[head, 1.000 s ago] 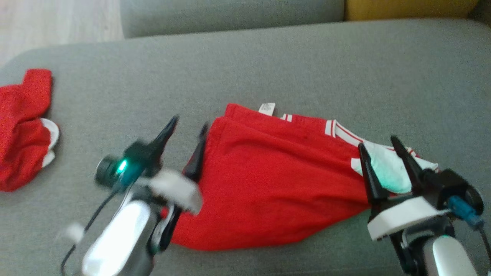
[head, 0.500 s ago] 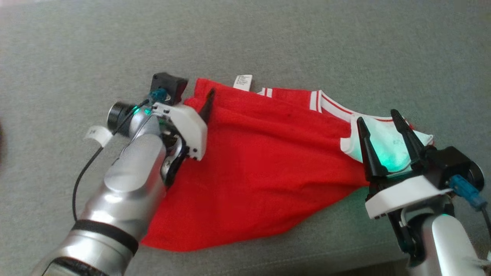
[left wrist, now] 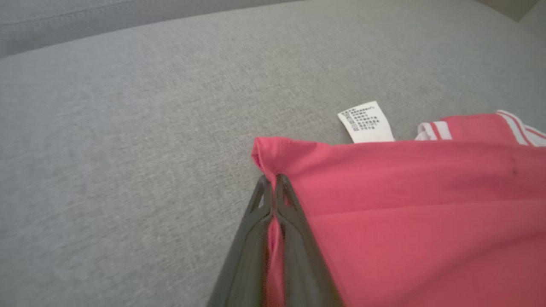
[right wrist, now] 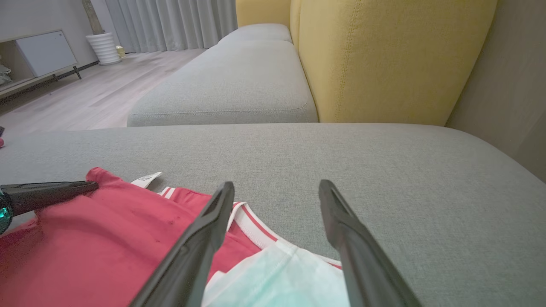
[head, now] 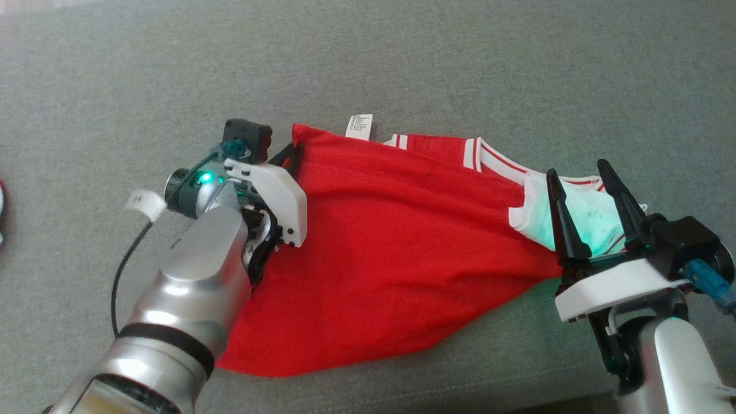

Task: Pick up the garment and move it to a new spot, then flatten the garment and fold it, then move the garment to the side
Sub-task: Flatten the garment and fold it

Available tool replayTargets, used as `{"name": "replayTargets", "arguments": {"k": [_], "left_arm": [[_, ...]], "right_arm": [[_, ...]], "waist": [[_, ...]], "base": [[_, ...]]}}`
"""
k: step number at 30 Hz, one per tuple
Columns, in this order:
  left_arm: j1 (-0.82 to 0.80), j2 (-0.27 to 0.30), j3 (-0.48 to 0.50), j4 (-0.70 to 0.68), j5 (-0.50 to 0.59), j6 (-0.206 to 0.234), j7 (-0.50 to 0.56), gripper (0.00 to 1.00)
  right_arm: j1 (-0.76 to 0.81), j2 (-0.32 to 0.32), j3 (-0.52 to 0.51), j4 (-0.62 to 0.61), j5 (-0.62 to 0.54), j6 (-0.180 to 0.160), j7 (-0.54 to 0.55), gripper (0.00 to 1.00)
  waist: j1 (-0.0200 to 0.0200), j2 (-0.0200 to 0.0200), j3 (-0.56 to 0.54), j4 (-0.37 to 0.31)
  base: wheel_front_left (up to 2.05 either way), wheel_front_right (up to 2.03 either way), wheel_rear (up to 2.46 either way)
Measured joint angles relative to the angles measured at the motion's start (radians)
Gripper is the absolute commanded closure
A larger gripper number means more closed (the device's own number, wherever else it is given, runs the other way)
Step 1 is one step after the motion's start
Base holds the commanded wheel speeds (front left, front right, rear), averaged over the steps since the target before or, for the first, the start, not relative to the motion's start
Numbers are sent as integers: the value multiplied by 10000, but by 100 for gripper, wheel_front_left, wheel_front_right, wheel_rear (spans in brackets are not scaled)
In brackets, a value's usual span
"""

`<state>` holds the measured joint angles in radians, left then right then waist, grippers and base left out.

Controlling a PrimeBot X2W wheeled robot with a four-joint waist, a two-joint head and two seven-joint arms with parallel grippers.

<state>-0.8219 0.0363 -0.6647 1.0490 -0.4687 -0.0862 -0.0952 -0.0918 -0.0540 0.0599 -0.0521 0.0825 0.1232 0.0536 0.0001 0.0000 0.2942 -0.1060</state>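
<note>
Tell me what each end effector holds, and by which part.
The left end effector pinches the red shirt at its corner near the tag; right end effector is open, holding nothing.

A broad grey woven-fabric sofa seat cushion (head: pixel 460 63) spreads across the foreground, with a mustard-yellow upholstered back cushion (right wrist: pixel 384 59) standing upright at its far edge. Beyond it lies a second grey seat cushion (right wrist: pixel 230 85) of the same fabric, set against the yellow backs. To the side runs a pale wood-plank floor (right wrist: pixel 106 94), reaching long grey pleated curtains (right wrist: pixel 170 21), a white ribbed pot (right wrist: pixel 103 47) and a low white-fronted cabinet (right wrist: pixel 45 53) on dark legs.
</note>
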Motion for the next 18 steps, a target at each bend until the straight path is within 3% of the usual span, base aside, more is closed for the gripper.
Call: {"name": "replayTargets", "arguments": {"k": [6, 18], "left_arm": [[432, 35, 368, 17, -251, 537, -1022, 100], [3332, 1206, 1438, -2240, -1001, 1404, -1526, 100]], "right_arm": [[19, 25, -169, 8, 44, 0, -8, 0], [274, 61, -899, 13, 40, 0, 82, 0]], "waist": [[0, 0, -241, 267], [-1, 0, -866, 917]], "base": [[0, 0, 0], [0, 0, 0]]}}
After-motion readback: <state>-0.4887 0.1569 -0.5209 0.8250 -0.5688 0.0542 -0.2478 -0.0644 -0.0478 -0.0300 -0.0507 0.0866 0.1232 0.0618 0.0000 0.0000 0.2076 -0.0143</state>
